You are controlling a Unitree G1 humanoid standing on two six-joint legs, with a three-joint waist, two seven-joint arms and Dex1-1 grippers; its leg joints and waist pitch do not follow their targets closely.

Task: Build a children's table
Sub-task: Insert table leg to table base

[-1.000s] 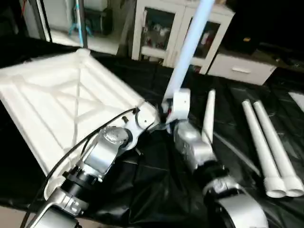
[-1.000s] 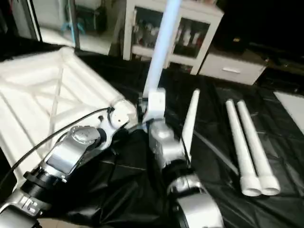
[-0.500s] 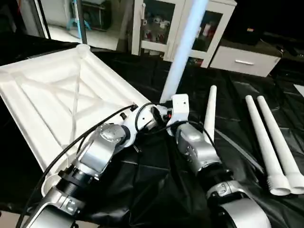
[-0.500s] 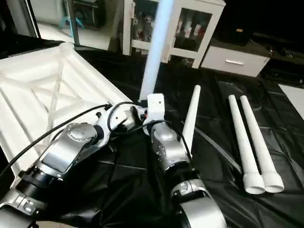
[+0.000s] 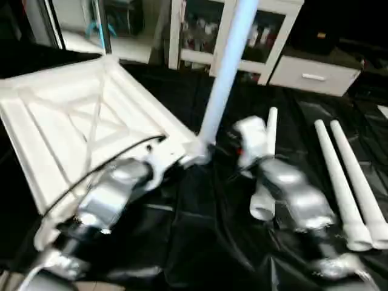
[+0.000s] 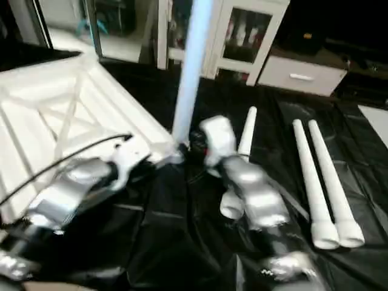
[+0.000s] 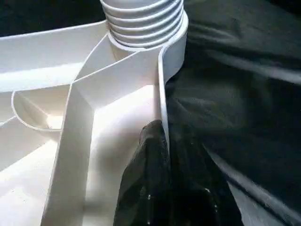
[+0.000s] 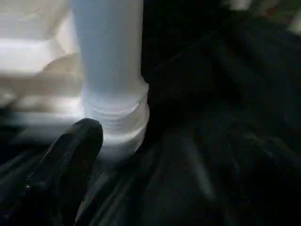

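White table top point(image 5: 73, 127) lies ribbed side up at left of frame on black sheet point(image 5: 200, 242) covering the desk, one corner pointing toward centre. In that corner socket point(image 7: 146, 28) stands one leg point(image 5: 225, 66), upright and leaning slightly right, running out the top of frame; its threaded end sits in the socket, threads partly visible in the left wrist view. Left pincer point(image 7: 162, 155) is closed, pinching the top's edge wall just beside the socket, black fingers point(image 7: 146, 179) either side of the thin rim. Left silver forearm point(image 5: 109, 194) comes up from lower left with a black cable over it. Right pincer point(image 5: 230, 145) sits centre frame just right of the leg base, apart from it; in the right wrist view one black finger point(image 8: 70, 160) shows near the leg's threaded collar point(image 8: 117, 122) without gripping it, so the jaws look open and hold nothing. A loose leg point(image 5: 267, 163) lies on the sheet beside the right forearm point(image 5: 291, 194), wide end toward bottom of frame. Two more legs point(image 5: 348, 182) lie side by side at right, touching, wide ends at lower right. White cabinet with glass doors point(image 5: 267, 24) at top centre, low white drawer unit point(image 5: 312, 76) at upper right.
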